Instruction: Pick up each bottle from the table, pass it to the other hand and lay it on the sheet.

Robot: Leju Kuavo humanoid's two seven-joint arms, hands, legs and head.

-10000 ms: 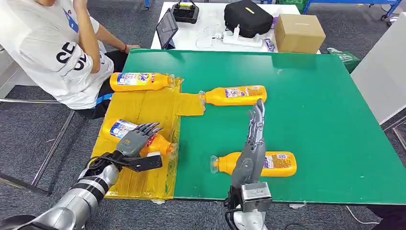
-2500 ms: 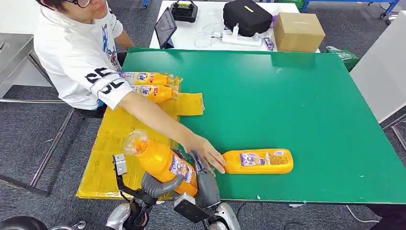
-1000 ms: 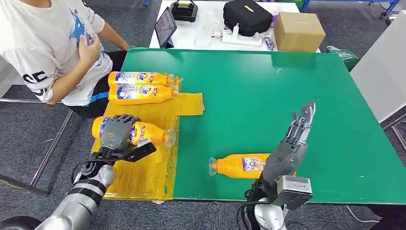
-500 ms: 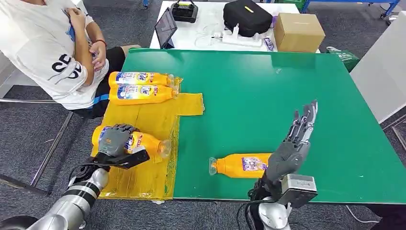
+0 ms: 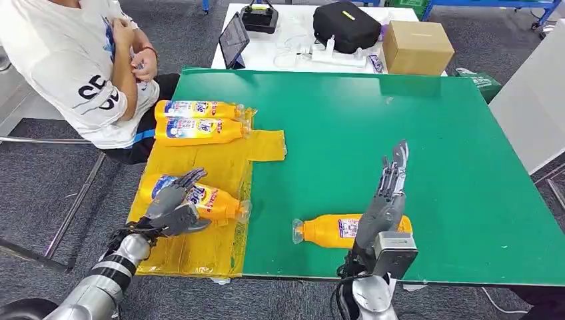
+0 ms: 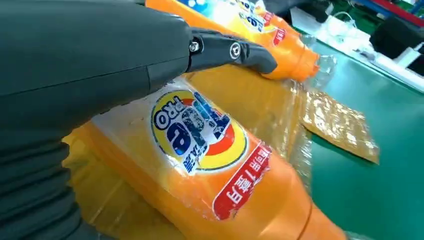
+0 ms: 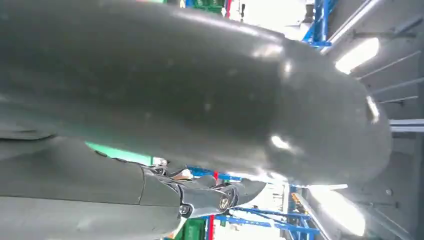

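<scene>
My left hand (image 5: 174, 202) is resting over a glossy orange plastic bottle with a blue, white and red label (image 5: 208, 200), which is lying on its side on the crinkled yellow plastic sheet (image 5: 200, 240) at the left edge of the green table (image 5: 453, 173). My fingers are spreading apart above the bottle rather than wrapping it, so I am gripping nothing; the left wrist view is showing a dark finger (image 6: 230, 50) stretching out straight above the label.

My right hand (image 5: 386, 197) is standing upright over the near edge of the table, fingers extended and apart, holding nothing. Just behind it, a second orange labelled bottle (image 5: 333, 230) is lying on its side on the bare green surface, its clear cap pointing toward the sheet.

Two more orange bottles, the farther one (image 5: 196, 109) and the nearer one (image 5: 200, 130), are lying side by side at the far end of the sheet. A person in a white printed T-shirt (image 5: 66, 67) is sitting beside that corner of the table.
</scene>
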